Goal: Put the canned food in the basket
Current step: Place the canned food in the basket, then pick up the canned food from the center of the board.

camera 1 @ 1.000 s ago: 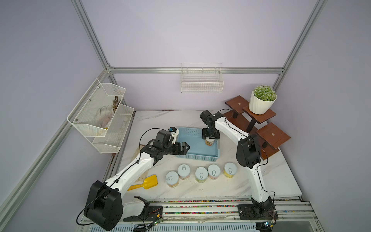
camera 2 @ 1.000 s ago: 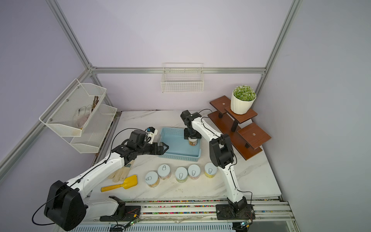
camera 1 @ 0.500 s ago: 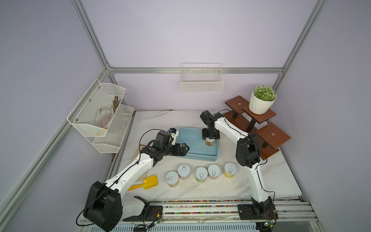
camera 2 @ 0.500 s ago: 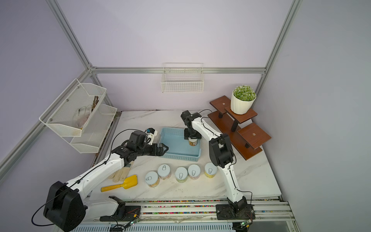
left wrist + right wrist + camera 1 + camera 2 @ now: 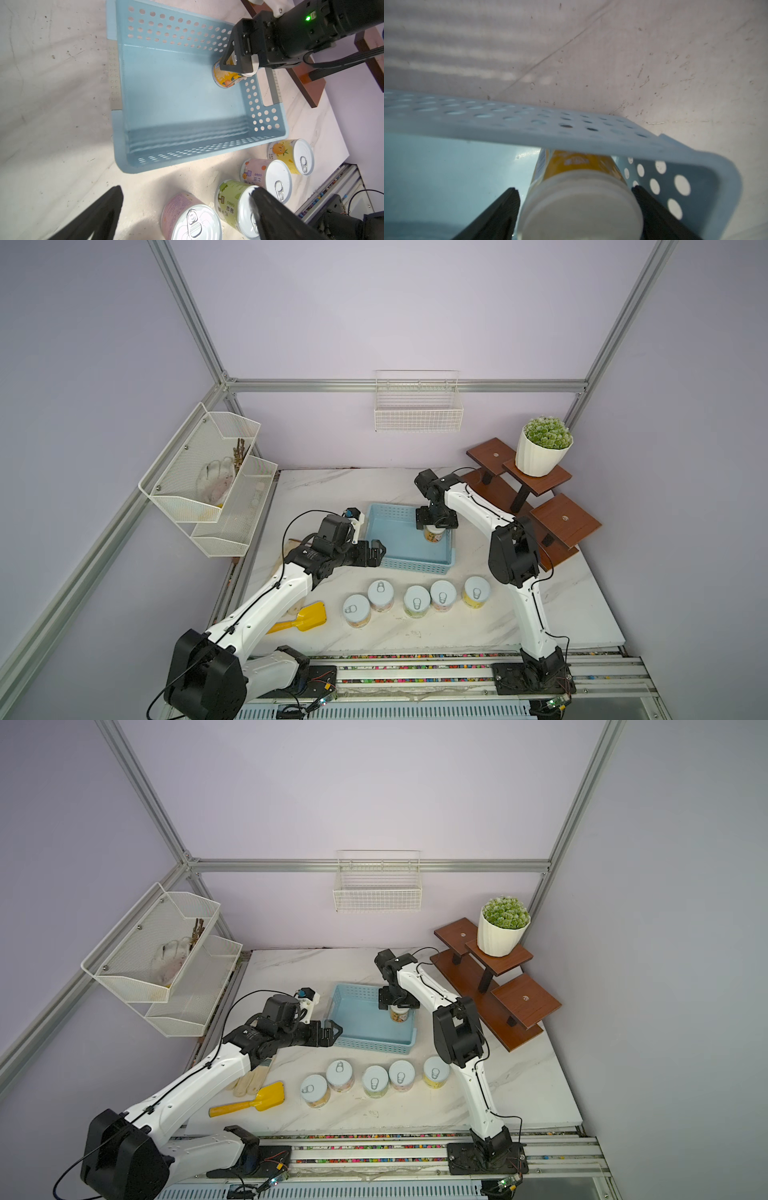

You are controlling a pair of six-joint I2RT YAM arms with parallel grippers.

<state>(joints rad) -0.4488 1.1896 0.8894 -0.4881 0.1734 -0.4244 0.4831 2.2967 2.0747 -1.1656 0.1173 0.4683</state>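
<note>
In the far right corner of the basket (image 5: 411,569), the right hand (image 5: 436,526) is straddling a yellow can (image 5: 226,80) with a plain whitish top. The can is standing upright on the basket floor, just beside the perforated walls. In the right wrist view a sliver of blue floor is showing between one finger (image 5: 508,199) and the can's top, so the jaws are standing open around it, not pinching it. This looks like the set-down of the first can.

The left hand (image 5: 376,552) is hovering wide open and empty at the basket's near left corner, above the bench (image 5: 478,635). The row of five cans (image 5: 416,600) is waiting on the bench in front of the basket, pull-tab lids up.

Next, the right hand is probably needing a straight lift clear of the can and the wall, so that neither finger tips it. Either hand could then come down over a can in the row.
</note>
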